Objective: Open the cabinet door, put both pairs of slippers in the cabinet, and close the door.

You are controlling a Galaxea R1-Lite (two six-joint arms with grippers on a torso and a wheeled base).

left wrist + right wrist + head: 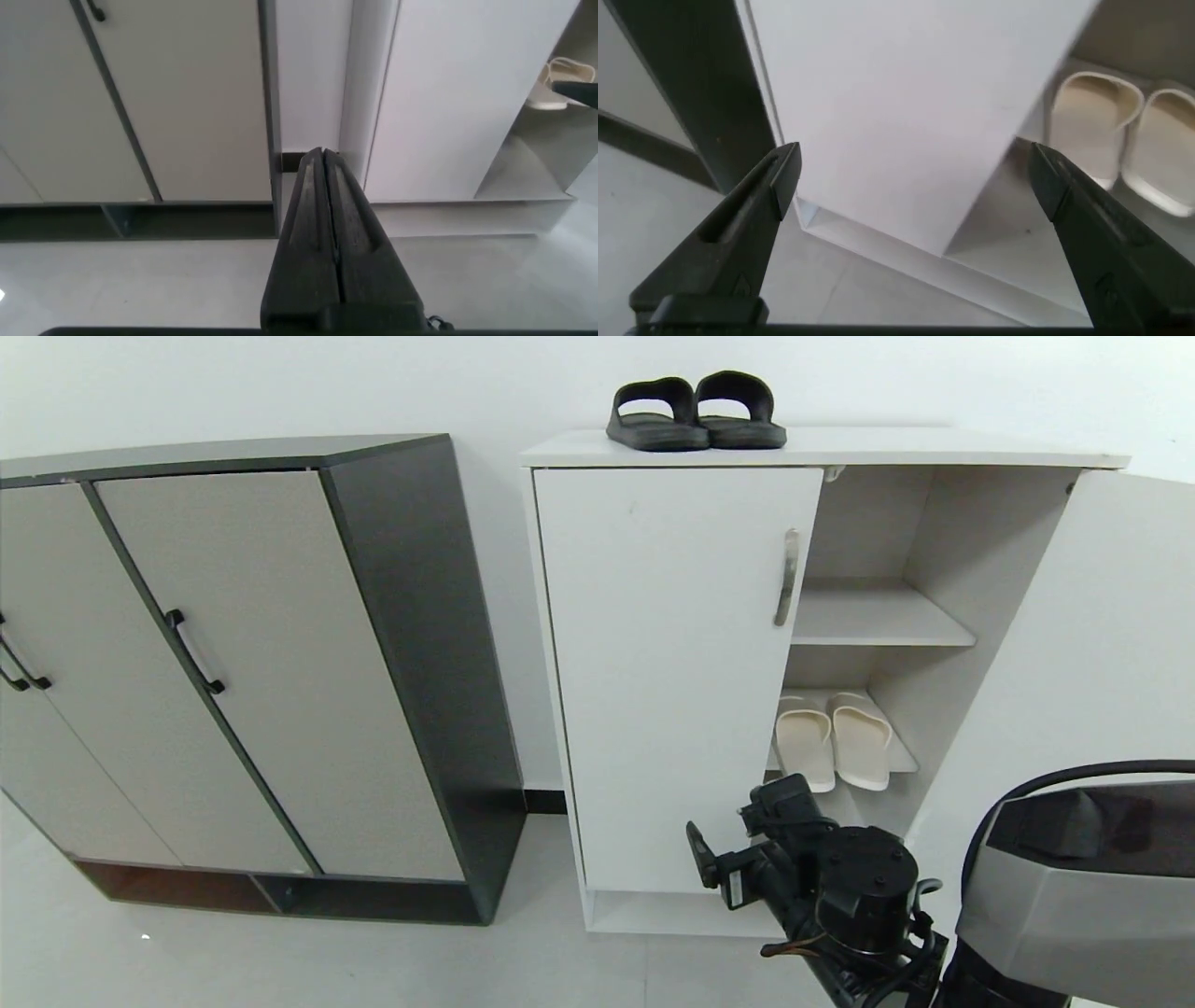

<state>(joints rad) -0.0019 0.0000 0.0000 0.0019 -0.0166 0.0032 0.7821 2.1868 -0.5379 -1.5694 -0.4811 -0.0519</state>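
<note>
Gaping wide and empty, the right tool [910,151] faces the white cabinet [672,691] holding cream slippers [834,739]; the left tool [323,155] is pinched closed.

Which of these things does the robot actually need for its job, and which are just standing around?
For the job:
- white cabinet
- its open door
- black slippers on top of it
- white slippers on a shelf inside

Just standing there:
- grey cabinet

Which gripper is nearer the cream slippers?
Right. The right gripper, jaws open, hangs just before the cream slippers; the left gripper sits farther off, toward the dark cabinet.
</note>
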